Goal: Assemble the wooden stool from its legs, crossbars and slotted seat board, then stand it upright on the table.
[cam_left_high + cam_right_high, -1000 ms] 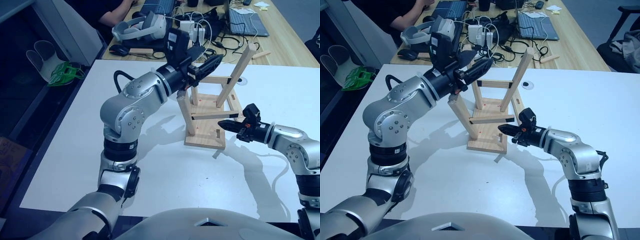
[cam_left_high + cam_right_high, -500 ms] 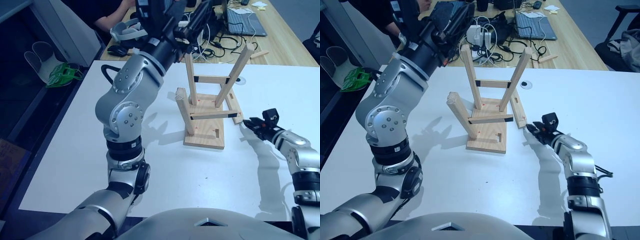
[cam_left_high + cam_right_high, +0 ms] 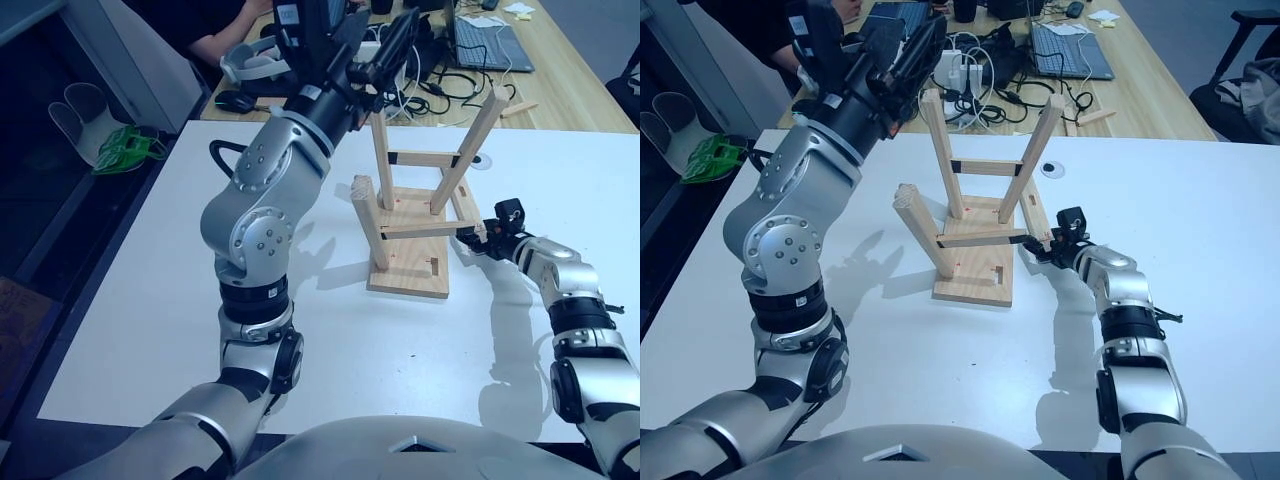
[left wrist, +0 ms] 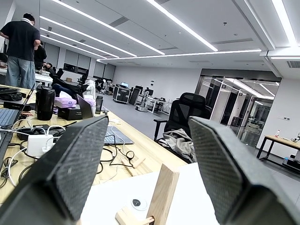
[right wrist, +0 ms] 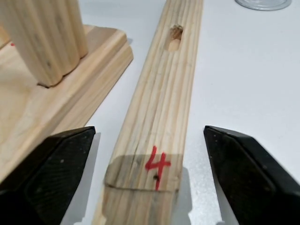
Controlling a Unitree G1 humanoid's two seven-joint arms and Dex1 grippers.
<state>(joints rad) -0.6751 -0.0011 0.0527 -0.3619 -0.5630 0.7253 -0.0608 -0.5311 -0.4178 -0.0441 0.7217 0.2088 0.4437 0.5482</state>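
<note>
A half-built stool (image 3: 410, 235) sits upside down near the middle of a white bench (image 3: 150, 300). Its seat (image 3: 405, 282) lies flat on the bench. Three legs stand up from it, the back two joined by a crossbar, the front one holding another whose right end is free; one slot in the seat is empty.

The fourth leg (image 5: 159, 108), marked with a red 4, lies flat on the bench just beside the seat's right edge. It has a peg hole partway along.

The right end effector (image 3: 1043, 250) is low over the numbered end of this leg. Its fingers are spread wide to either side of the wood, gripping nothing. The left end effector (image 3: 375, 38) is raised high at the stool's left side, fingers apart and empty.

The loose leg looks like a light, stiff bar of bare wood, sturdy but smooth enough to twist in a loose grip. It is probably best pinched across its narrow sides, away from the slot end. The standing joints may be only pressed in, so the frame likely needs steadying.

Behind the bench is a wooden desk (image 3: 560, 90) with laptops, cables and a headset, in an open office with ceiling strip lights.
</note>
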